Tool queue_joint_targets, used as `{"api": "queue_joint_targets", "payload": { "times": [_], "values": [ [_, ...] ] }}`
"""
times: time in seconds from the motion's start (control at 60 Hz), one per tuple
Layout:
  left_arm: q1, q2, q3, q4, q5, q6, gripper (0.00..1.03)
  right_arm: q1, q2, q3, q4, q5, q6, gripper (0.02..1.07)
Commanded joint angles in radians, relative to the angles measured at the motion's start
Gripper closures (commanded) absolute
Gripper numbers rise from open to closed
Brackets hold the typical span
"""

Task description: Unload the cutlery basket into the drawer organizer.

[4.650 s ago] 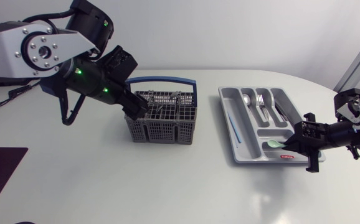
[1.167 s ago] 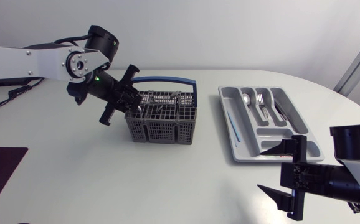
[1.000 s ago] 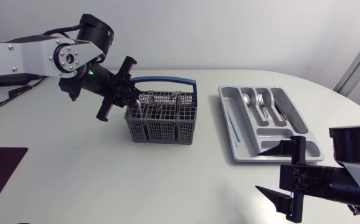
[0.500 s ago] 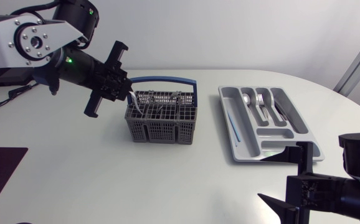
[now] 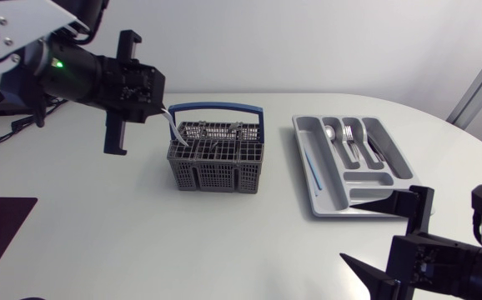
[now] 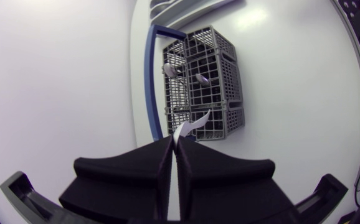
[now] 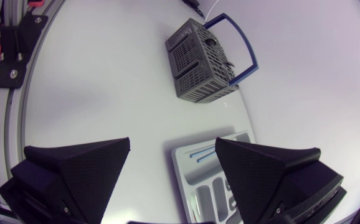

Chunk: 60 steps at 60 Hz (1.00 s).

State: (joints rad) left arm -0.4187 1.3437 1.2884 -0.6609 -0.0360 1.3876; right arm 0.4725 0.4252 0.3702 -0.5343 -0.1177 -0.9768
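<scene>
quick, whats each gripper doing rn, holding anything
Left gripper: shut on a white utensil, above the cutlery basket.
Right gripper: open, holding nothing.

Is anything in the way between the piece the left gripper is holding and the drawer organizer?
Only the basket and its blue handle, arching right beside the held cutlery on the side toward the organizer. Nothing else visible lies between them.
</scene>
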Motion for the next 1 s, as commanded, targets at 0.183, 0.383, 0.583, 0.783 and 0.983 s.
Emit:
{"api": "queue_joint_targets", "payload": {
  "times": [0.183, 0.383, 0.583, 0.783, 0.983],
  "values": [
    [-0.081, -0.061, 0.123, -0.141, -0.007, -0.444, 1.0, 0.049, 0.075, 0.076, 0.161, 0.093, 0.213, 0.08],
    [-0.112, 0.029, 0.172, -0.164, 0.108, -0.828, 1.0, 0.195, 0.173, 0.116, 0.307, 0.296, 0.342, 0.15],
    [-0.166, 0.117, 0.173, -0.135, 0.162, -1.075, 1.0, 0.302, 0.27, 0.128, 0.422, 0.447, 0.406, 0.29],
    [-0.236, 0.196, 0.216, -0.114, 0.208, -1.256, 1.0, 0.341, 0.34, 0.133, 0.519, 0.495, 0.417, 0.43],
    [-0.264, 0.27, 0.264, -0.085, 0.263, -1.343, 1.0, 0.345, 0.379, 0.131, 0.58, 0.495, 0.429, 0.43]
  ]
}}
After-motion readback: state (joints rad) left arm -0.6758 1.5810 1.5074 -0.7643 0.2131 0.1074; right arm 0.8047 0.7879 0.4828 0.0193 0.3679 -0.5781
